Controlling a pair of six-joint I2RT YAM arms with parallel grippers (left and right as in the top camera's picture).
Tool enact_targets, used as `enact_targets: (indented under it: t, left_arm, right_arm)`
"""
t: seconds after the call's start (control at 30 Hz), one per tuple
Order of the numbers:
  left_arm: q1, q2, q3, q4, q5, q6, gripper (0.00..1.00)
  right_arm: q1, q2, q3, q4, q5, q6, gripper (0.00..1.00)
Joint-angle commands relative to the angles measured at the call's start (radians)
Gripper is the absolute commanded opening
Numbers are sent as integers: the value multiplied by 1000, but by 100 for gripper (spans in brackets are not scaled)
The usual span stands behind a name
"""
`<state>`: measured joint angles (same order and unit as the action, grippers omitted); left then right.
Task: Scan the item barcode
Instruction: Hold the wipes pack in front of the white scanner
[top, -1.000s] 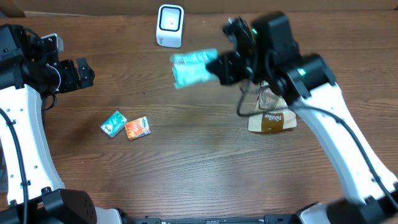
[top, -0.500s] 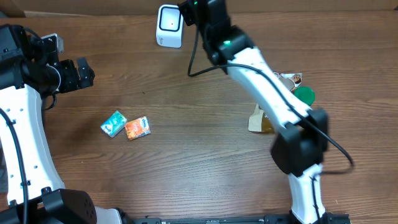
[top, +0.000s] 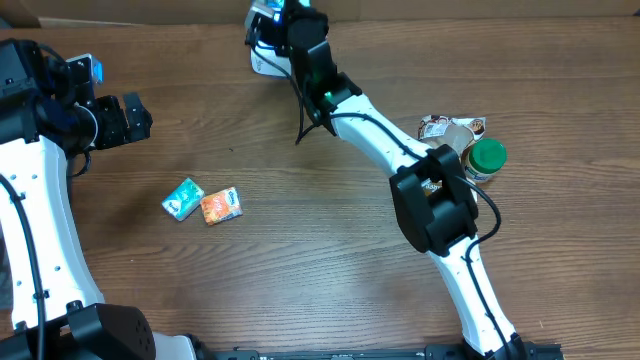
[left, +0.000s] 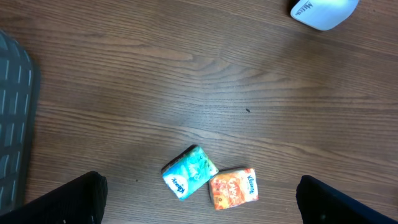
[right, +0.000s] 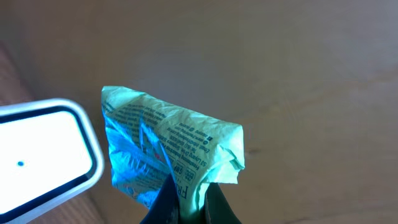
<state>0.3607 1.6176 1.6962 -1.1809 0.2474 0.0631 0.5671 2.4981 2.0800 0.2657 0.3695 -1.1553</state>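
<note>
Two tissue packs near left tool, wide open — right tool pinches teal packet by scanner.

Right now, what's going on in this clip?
The right gripper is shut on a pale green packet and holds it up beside the white scanner at the back of the table, print facing the wrist camera. The left gripper hangs open at the left, holding nothing. A blue tissue pack and an orange tissue pack lie side by side, untouched.
</note>
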Motion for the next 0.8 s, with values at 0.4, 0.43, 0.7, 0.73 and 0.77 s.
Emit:
enact_targets:
  t: [0.4,0.43,0.7,0.73,0.77]
  left_arm:
    - [-2,-8,-1,4,5,27,100]
    - [-2,-8,-1,3,5,27,100]
    - [-2,-8,-1,4,5,27,100]
    - [-2,-8,-1,4,5,27,100]
    - [-2,-8,-1,3,5,27,100]
  right_arm:
    - [12,22,16,49,-2,-58,4]
    - [14,18,16,51,0,-56,4]
    - [37,-95,16,-14,56,107,4]
    - [40,-121,16,-45,57,142,4]
    - [43,-154,16,-91,57,185,4]
